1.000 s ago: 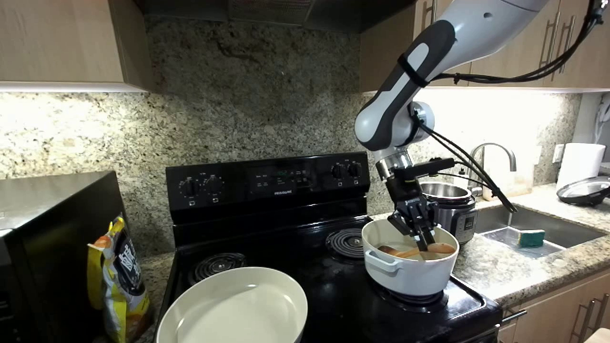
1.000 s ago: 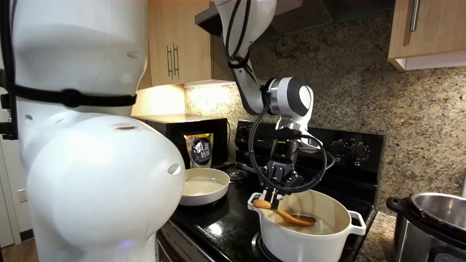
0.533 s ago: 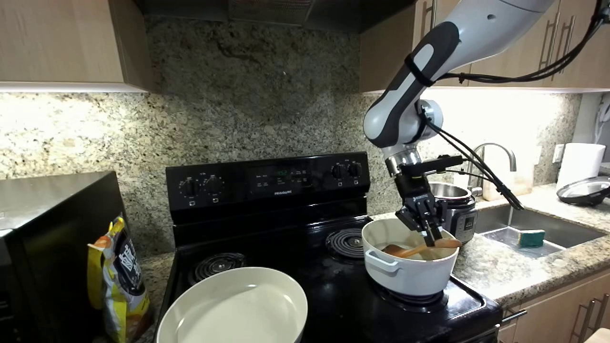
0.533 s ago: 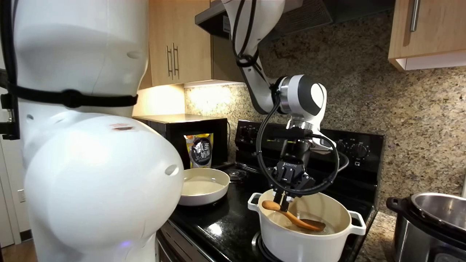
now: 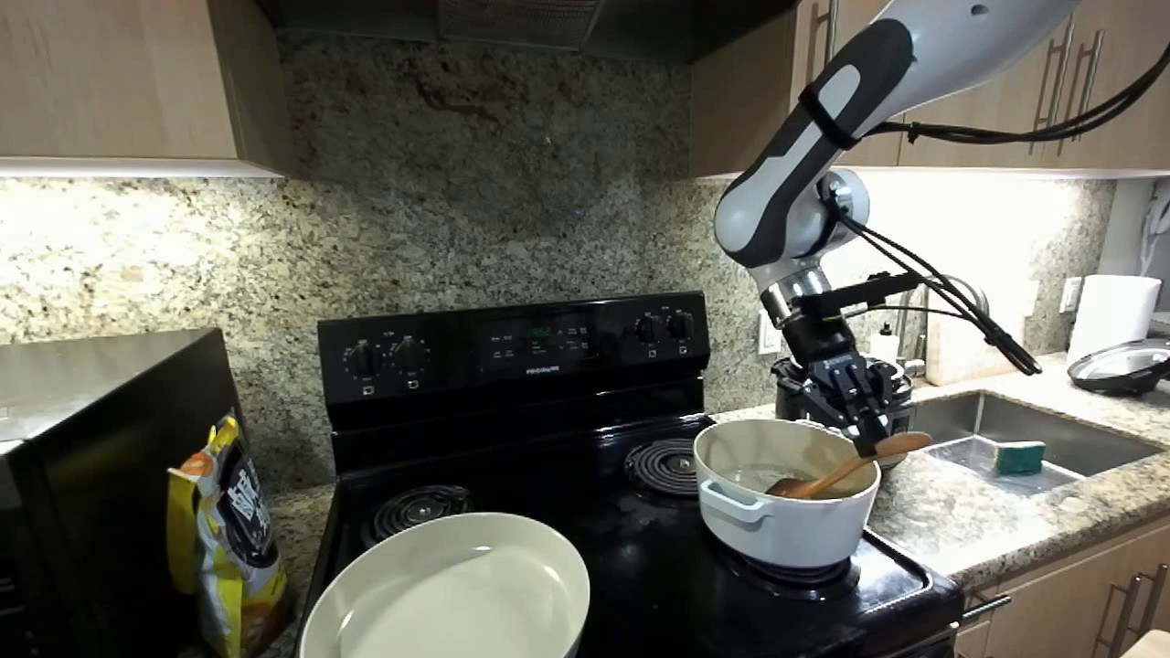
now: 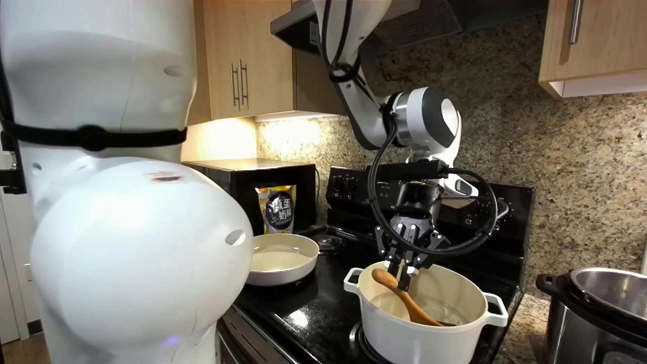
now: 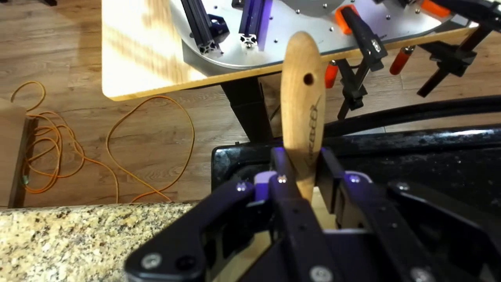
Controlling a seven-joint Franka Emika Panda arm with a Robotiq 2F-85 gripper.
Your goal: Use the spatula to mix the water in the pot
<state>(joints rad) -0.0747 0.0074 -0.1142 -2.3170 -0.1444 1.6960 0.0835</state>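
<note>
In an exterior view, the slim, tan wooden spatula (image 5: 839,472) is being held clamped by the black two-fingered end effector (image 5: 869,446), its head being angled down inside the white, round pot (image 5: 800,533), its handle toward two o'clock.

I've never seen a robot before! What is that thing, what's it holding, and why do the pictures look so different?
It's a robot arm, a machine arm that bends at joints. At its end is a black pincer for squeezing things. It grips a wooden spatula by the handle, and the other end reaches down into a white pot, which seems to have clear water in it. The pot stands on a black stove, along with a shallow pan.

Two pictures come from cameras outside the robot, watching from different places. The third comes from a camera fixed to the arm near the pincer, so it looks past the spatula and sees the wooden floor too.
</note>
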